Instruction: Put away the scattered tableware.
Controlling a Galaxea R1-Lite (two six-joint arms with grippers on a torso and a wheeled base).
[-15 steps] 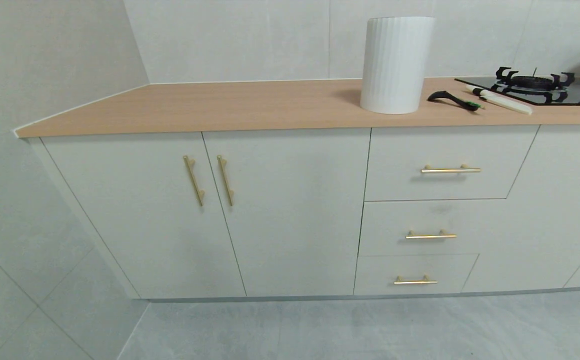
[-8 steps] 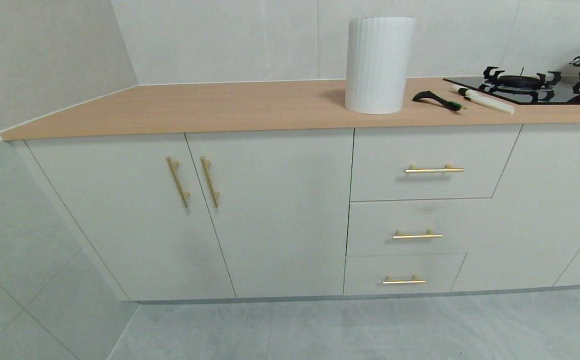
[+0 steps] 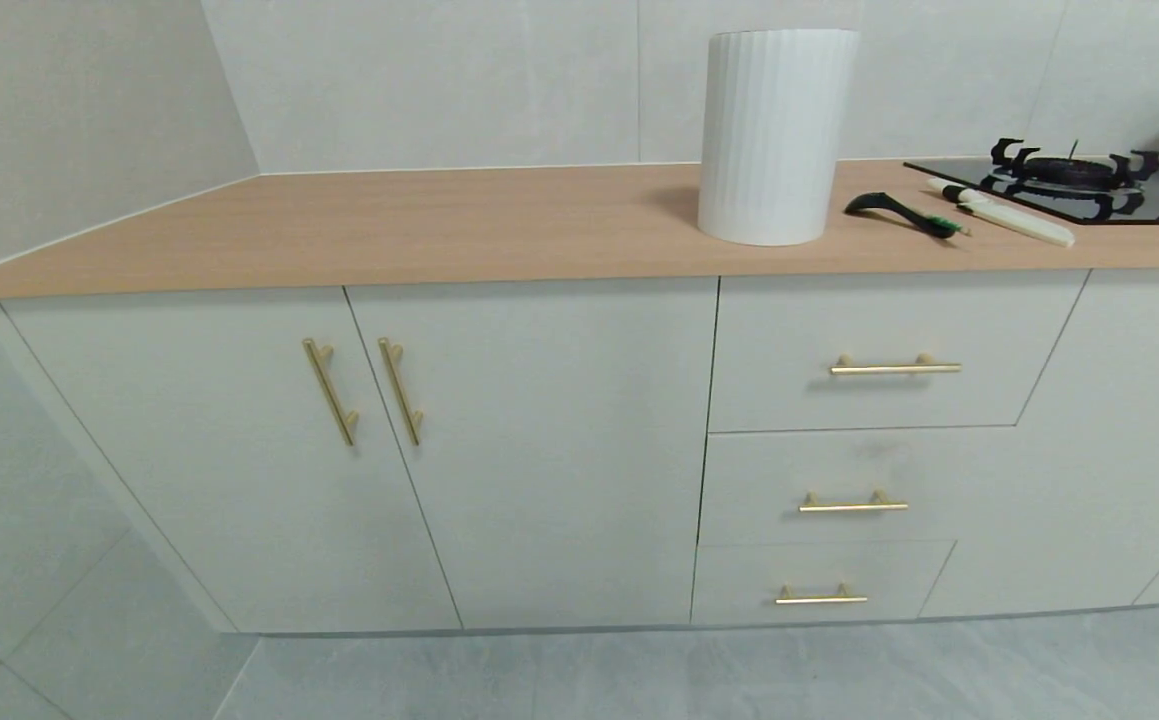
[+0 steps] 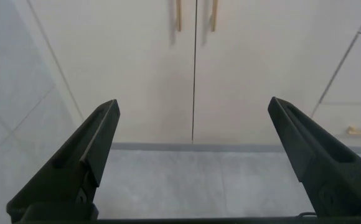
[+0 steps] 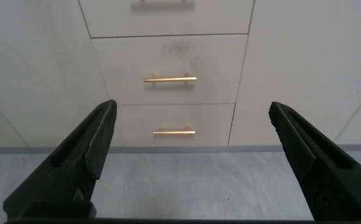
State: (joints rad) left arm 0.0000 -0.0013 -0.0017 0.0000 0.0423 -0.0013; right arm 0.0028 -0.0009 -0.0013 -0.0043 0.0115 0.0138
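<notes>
Left jaws and right jaws both gape wide, holding nothing; the left pair faces the cupboard doors (image 4: 193,62), the right pair the lower drawers (image 5: 168,79), both low near the floor (image 3: 739,670). Well above and beyond them, on the wood bench (image 3: 439,225), we see a black ladle (image 3: 899,212) and a pale utensil (image 3: 1009,213) between a tall white canister (image 3: 769,135) and the hob (image 3: 1069,180). We judge that rising jaws could catch the bench edge or tip the canister, and that the flat utensils may skid

Countertop (image 3: 389,220): broad bare stretch from the wall corner to the ribbed white canister (image 3: 774,135). Past the canister, black spoon (image 3: 904,214) and white knife (image 3: 1004,213) lie close together, gas hob (image 3: 1069,172) just behind. Cabinet doors (image 3: 189,450) and drawers (image 3: 839,320) shut.
</notes>
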